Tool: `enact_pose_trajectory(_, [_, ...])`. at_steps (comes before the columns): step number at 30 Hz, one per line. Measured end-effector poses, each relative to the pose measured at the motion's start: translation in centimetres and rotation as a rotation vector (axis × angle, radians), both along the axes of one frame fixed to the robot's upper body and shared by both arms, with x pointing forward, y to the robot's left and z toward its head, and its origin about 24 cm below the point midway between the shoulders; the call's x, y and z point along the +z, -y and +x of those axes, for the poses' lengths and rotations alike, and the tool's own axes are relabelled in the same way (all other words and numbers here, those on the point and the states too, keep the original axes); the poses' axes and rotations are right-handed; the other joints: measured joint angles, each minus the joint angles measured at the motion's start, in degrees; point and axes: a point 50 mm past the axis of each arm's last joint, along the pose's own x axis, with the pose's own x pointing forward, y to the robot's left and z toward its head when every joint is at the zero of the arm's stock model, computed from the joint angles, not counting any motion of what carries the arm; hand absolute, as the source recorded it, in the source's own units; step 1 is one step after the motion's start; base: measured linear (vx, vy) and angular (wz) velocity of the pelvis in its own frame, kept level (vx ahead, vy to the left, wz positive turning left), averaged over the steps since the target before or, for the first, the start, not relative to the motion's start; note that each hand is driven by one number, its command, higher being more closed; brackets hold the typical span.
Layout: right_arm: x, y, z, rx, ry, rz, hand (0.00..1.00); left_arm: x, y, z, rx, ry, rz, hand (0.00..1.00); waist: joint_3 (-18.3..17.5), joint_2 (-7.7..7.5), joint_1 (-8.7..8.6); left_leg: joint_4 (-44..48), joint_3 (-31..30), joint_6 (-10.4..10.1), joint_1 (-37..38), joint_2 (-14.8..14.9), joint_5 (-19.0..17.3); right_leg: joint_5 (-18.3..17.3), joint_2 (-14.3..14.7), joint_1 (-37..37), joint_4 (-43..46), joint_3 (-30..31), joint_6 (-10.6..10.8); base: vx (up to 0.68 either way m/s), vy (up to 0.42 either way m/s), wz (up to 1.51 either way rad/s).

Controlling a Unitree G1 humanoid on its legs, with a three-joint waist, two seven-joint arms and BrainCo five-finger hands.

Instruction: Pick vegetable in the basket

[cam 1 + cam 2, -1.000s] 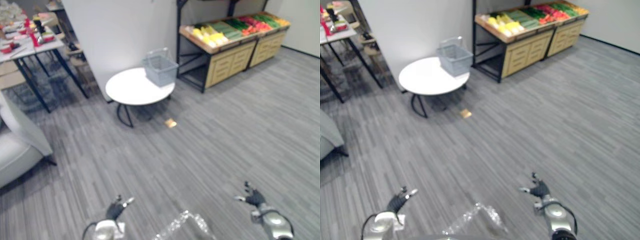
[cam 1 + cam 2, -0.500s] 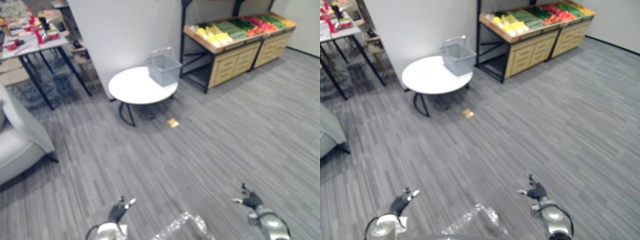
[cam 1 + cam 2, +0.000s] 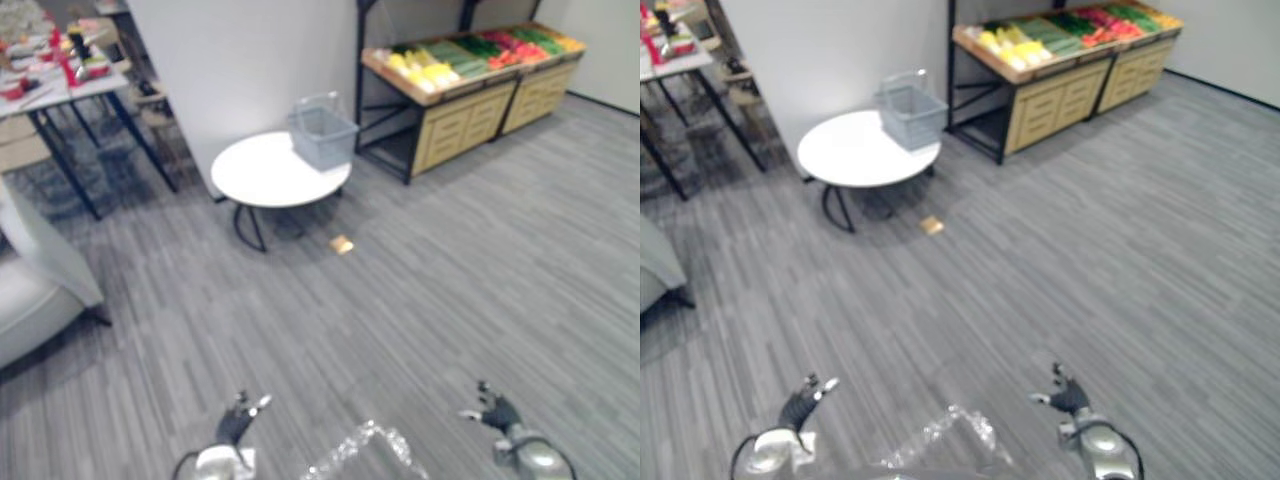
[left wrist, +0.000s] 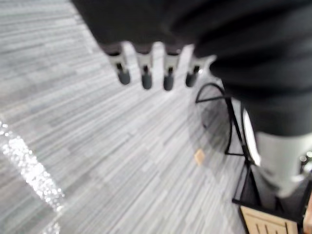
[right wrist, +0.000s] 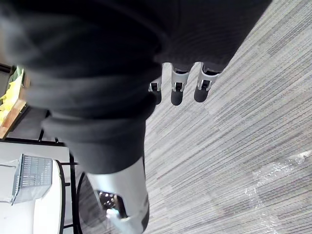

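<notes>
A grey wire basket with its handle up stands on the far edge of a round white table; the right wrist view catches the basket too. Yellow, green and red vegetables lie on a wooden shelf stand to the right of the table. Both are far ahead of me. My left hand and right hand hang low near the bottom edge, well apart. Both are open with relaxed fingers and hold nothing.
A small tan piece lies on the grey plank floor in front of the table. A white partition wall rises behind the table. A dining table with red items and a grey sofa stand at the left.
The whole view has swung slightly, so the camera moved. My right hand sits a little lower in the picture; the left hand is much as before.
</notes>
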Motion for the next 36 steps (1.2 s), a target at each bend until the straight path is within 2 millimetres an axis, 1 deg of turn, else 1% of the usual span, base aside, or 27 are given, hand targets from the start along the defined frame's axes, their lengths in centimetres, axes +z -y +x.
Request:
enact_pose_trajectory(1, [0.0,0.2,-0.2,0.004,-0.007,-0.006,0.0,-0.1,0.1,-0.2,0.009,-0.001,-0.005,0.0,0.2,0.46,0.37,5.1,-0.6,0.3,-1.9,1.4,1.6,-0.7,0.6,0.2,1.1,0.5,-0.2,0.05,-0.075,-0.48])
enact_pose_trajectory(3, [-0.3,0.6,-1.2,-0.007,-0.032,-0.015,0.0,-0.4,0.3,-0.8,0.031,-0.015,-0.019,0.0,0.9,0.79,0.57,15.6,-2.8,0.6,-5.3,2.7,9.9,-2.9,0.7,2.1,3.5,3.0,-1.2,0.16,-0.031,-0.5])
enact_pose_trajectory(4, [-0.3,0.8,-1.4,-0.009,-0.034,-0.02,0.0,-0.6,0.6,-1.3,0.044,-0.025,-0.037,0.0,1.5,-0.32,0.65,14.3,-3.1,0.3,-6.2,0.8,4.0,-3.4,0.0,4.0,3.6,4.5,-1.4,0.16,-0.01,-0.43])
enact_pose_trajectory(5, [-0.3,0.8,-1.4,-0.01,-0.034,-0.021,0.0,-0.6,0.7,-1.3,0.044,-0.025,-0.041,0.0,1.6,-0.15,0.62,12.9,-3.1,0.3,-6.2,0.5,3.1,-3.5,-0.1,4.1,3.5,4.7,-1.4,0.2,0.026,-0.42])
enact_pose_trajectory(7, [0.0,1.1,-1.1,-0.03,-0.003,-0.016,0.0,-0.7,1.4,-1.4,0.028,-0.022,-0.046,0.0,2.4,1.39,0.67,-7.6,-1.2,0.4,-6.4,-2.1,2.5,-4.8,-0.3,4.9,3.6,6.4,-1.3,0.17,0.065,-0.34])
enact_pose_trajectory(9, [0.0,1.1,-1.1,-0.028,-0.001,-0.016,0.0,-0.9,1.4,-2.2,0.02,-0.043,-0.033,0.0,2.3,1.83,0.94,-16.8,-0.5,0.4,-6.5,-3.0,5.1,-6.4,0.1,5.1,3.8,7.1,-1.2,0.19,0.094,-0.35])
enact_pose_trajectory(11, [0.1,1.0,-0.9,-0.024,0.008,-0.015,0.0,-1.2,1.2,-3.3,0.037,-0.067,-0.028,0.0,2.0,1.35,2.67,-19.4,0.2,2.4,-6.6,-3.0,8.1,-9.6,0.1,5.0,5.8,9.0,-1.6,0.36,0.195,-0.59])
enact_pose_trajectory(12, [0.0,0.8,-1.0,-0.022,0.006,-0.009,0.0,-1.3,1.0,-4.2,0.044,-0.088,-0.025,0.0,0.8,-0.83,3.56,-17.9,1.2,3.2,-6.5,-4.4,8.6,-11.6,-2.3,4.8,6.5,9.2,-0.6,0.42,0.225,-0.49])
enact_pose_trajectory(13, [-0.1,0.6,-1.2,-0.022,0.005,-0.002,0.0,-1.4,0.9,-4.7,0.042,-0.102,-0.021,0.0,-0.3,-1.53,3.62,-18.3,1.8,3.2,-6.4,-5.2,8.5,-12.4,-3.6,4.9,7.8,8.6,0.5,0.47,0.185,-0.69])
enact_pose_trajectory(14, [0.0,-0.3,-0.3,-0.007,0.033,0.019,0.0,-1.4,0.4,-5.0,0.044,-0.11,-0.01,0.0,-0.3,-4.22,3.93,-18.5,4.1,5.9,-5.0,-7.1,6.8,-12.3,-7.5,-2.3,24.8,4.0,5.1,0.37,0.118,-0.43])
enact_pose_trajectory(15, [0.2,-0.6,0.2,0.005,0.045,0.028,0.0,-1.4,0.3,-5.0,0.04,-0.113,-0.008,0.0,-0.2,-4.88,3.42,-18.8,4.4,6.6,-4.2,-7.6,6.2,-9.7,-9.5,-5.3,31.4,1.6,5.6,0.45,0.142,-0.3])
enact_pose_trajectory(16, [0.1,-1.0,0.2,0.027,0.042,0.037,0.0,-1.4,0.2,-5.0,0.03,-0.116,-0.003,0.0,0.2,-5.38,2.78,-19.9,4.3,7.0,-1.9,-8.5,5.4,-4.3,-12.0,-8.8,39.5,-1.4,4.1,0.44,0.152,-0.04])
enact_pose_trajectory(17, [-0.1,-1.3,0.1,0.05,0.032,0.041,0.0,-1.3,0.2,-4.8,0.021,-0.112,0.001,0.0,0.8,-4.9,2.83,-21.4,4.4,7.0,2.0,-8.7,3.9,-2.5,-13.5,-10.8,45.1,-3.6,2.4,0.56,0.164,-0.14])
enact_pose_trajectory(18, [0.0,-1.4,0.2,0.06,0.041,0.04,0.0,-1.2,0.4,-4.3,0.01,-0.095,0.004,0.0,1.2,-4.28,2.84,-23.3,4.1,7.0,6.3,-8.3,2.9,-3.5,-13.3,-11.8,45.2,-5.5,1.5,0.47,0.107,-0.17])
enact_pose_trajectory(20, [0.5,-1.5,0.7,0.078,0.077,0.028,0.0,-0.8,0.4,-3.4,-0.006,-0.059,0.012,0.0,1.3,-3.16,2.07,-24.9,2.4,6.6,10.1,-6.7,1.6,-5.1,-11.4,-13.7,38.2,-8.7,1.8,0.44,0.032,0.28])
enact_pose_trajectory(23, [1.8,-1.9,2.2,0.123,0.164,0.01,0.0,0.3,0.1,-0.7,-0.028,0.019,0.032,0.0,2.1,-2.49,1.19,-25.4,-1.4,4.8,11.9,-4.0,-0.6,-1.9,-7.1,-18.4,15.8,-10.4,4.4,0.44,-0.043,0.61])
enact_pose_trajectory(24, [2.4,-2.1,2.8,0.129,0.195,0.002,0.0,0.7,-0.2,0.3,-0.037,0.036,0.039,0.0,2.5,-3.25,1.2,-25.4,-3.2,3.4,12.6,-4.1,-1.1,3.2,-6.5,-18.7,1.9,-8.6,5.8,0.57,-0.155,1.08])
enact_pose_trajectory(25, [3.1,-2.2,3.5,0.125,0.238,-0.01,0.0,1.0,-0.5,1.1,-0.038,0.043,0.049,0.0,3.5,-5.21,1.23,-24.4,-5.1,1.4,14.4,-5.8,-3.2,5.9,-8.2,-19.3,-3.6,-5.0,8.2,0.48,-0.143,0.98])
enact_pose_trajectory(26, [3.2,-2.2,3.6,0.126,0.245,-0.012,0.0,1.0,-0.6,1.1,-0.037,0.041,0.049,0.0,3.6,-5.48,1.28,-23.9,-5.6,1.2,14.8,-5.9,-4.0,5.9,-8.5,-19.2,-3.6,-4.4,8.1,0.55,-0.24,0.99])
enact_pose_trajectory(27, [3.6,-1.9,4.0,0.125,0.261,-0.028,0.0,0.7,-0.4,0.5,-0.023,0.021,0.038,0.0,3.6,-4.7,1.43,-21.0,-7.8,0.0,16.2,-5.0,-7.5,10.9,-8.1,-18.6,-1.2,-3.0,5.7,0.52,-0.269,0.67])
enact_pose_trajectory(28, [4.3,-1.3,4.8,0.132,0.281,-0.055,0.0,0.2,0.1,-0.5,-0.014,-0.012,0.021,0.0,3.1,-2.67,1.71,-18.0,-8.4,-1.2,17.4,-3.1,-9.2,11.9,-6.5,-18.5,3.2,-3.4,4.5,0.78,-0.367,0.68])
enact_pose_trajectory(29, [4.8,-1.1,5.5,0.139,0.302,-0.066,0.0,0.1,0.1,-0.8,-0.01,-0.02,0.019,0.0,3.4,-2.03,2.31,-13.1,-8.7,-1.2,16.1,-2.4,-8.9,12.0,-6.4,-18.6,5.2,-3.8,4.0,0.73,-0.386,0.45])
enact_pose_trajectory(30, [6.2,-0.3,6.8,0.161,0.343,-0.107,0.0,-0.3,0.5,-1.4,0.002,-0.035,-0.001,0.0,4.3,-0.16,2.52,0.9,-9.6,-0.3,10.0,0.3,-5.6,10.5,-5.3,-17.6,7.3,-5.0,1.3,0.66,-0.34,0.18])
enact_pose_trajectory(31, [7.3,0.5,7.9,0.191,0.368,-0.15,0.0,-0.8,1.2,-2.6,0.026,-0.061,-0.033,0.0,4.7,2.35,3.66,13.7,-10.2,2.9,3.1,4.0,3.4,8.9,-3.1,-15.2,6.3,-5.3,-0.1,0.5,-0.268,0.04])
enact_pose_trajectory(32, [7.7,0.5,8.3,0.203,0.377,-0.16,0.0,-1.2,1.4,-3.4,0.04,-0.083,-0.048,0.0,5.0,2.88,4.08,18.3,-10.7,3.9,0.7,5.3,8.4,8.4,-2.5,-13.4,5.1,-5.2,-0.7,0.54,-0.161,-0.07])
enact_pose_trajectory(34, [8.5,0.5,9.5,0.196,0.401,-0.173,0.0,-1.5,1.5,-4.5,0.044,-0.114,-0.064,0.0,5.8,2.25,5.11,24.7,-9.2,4.1,-4.2,5.2,4.3,5.9,-3.0,-6.3,2.2,-6.0,-2.3,0.54,-0.146,0.1])
enact_pose_trajectory(36, [9.3,0.2,10.5,0.205,0.428,-0.194,0.0,-1.5,1.6,-4.4,0.036,-0.109,-0.072,0.0,6.1,1.02,5.41,16.3,-3.4,3.3,-5.3,3.8,1.0,4.6,-4.1,-1.9,0.4,-7.3,-2.0,0.49,-0.147,0.32])
